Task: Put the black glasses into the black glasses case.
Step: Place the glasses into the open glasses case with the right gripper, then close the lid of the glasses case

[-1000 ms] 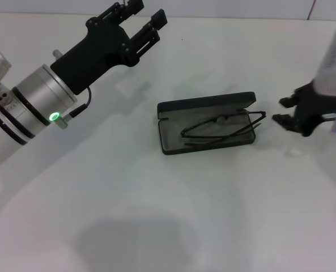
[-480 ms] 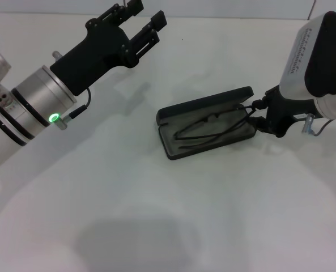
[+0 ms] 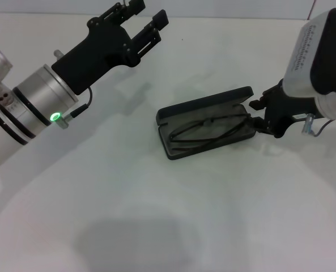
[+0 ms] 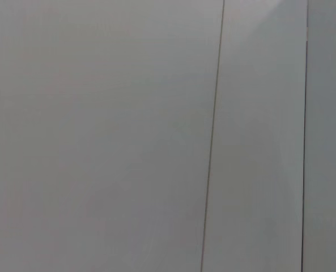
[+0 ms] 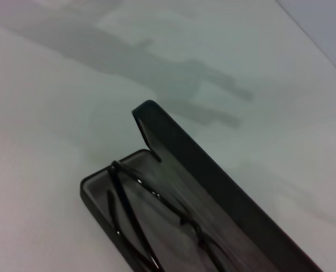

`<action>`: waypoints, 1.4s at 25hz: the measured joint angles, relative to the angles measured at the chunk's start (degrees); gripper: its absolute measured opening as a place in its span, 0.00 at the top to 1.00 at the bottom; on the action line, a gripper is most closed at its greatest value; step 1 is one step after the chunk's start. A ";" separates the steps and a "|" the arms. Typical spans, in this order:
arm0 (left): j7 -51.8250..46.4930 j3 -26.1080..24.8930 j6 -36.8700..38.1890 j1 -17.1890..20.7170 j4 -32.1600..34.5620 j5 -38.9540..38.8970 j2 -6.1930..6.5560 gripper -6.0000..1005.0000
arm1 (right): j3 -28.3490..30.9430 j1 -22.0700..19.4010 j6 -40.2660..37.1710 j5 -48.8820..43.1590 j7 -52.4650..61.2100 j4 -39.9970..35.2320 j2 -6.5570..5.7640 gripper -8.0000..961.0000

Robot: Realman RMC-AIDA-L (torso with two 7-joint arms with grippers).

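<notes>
Bare worktop (image 3: 156, 215) lies open around the case (image 3: 182, 148) except at its right end, where the right claw (image 3: 257, 117) crowds in.

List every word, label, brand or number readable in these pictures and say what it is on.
None can be read.
Black glasses case: no lettering shows on its raised lid in the head or right wrist view.
Right arm's white housing: a line of dark print, too blurred to read.

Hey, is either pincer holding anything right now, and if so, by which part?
The left pincer is open, raised and empty. The right pincer sits at the end of the black glasses case, where the black glasses lie; whether it grips anything cannot be told.
</notes>
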 joint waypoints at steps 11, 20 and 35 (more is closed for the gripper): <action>-0.10 0.00 -0.27 -0.03 -0.35 -0.01 0.16 0.40 | 14.45 -4.46 -14.86 11.29 -7.94 -6.74 -0.23 0.67; -2.68 0.00 -8.79 -2.32 -0.01 4.66 0.10 0.41 | 37.00 -8.80 -25.17 30.75 -22.82 6.33 -0.19 0.67; -11.28 -0.03 -26.99 -11.94 2.83 28.24 -0.08 0.40 | 49.89 -9.66 -27.65 42.33 -36.71 26.53 -0.38 0.66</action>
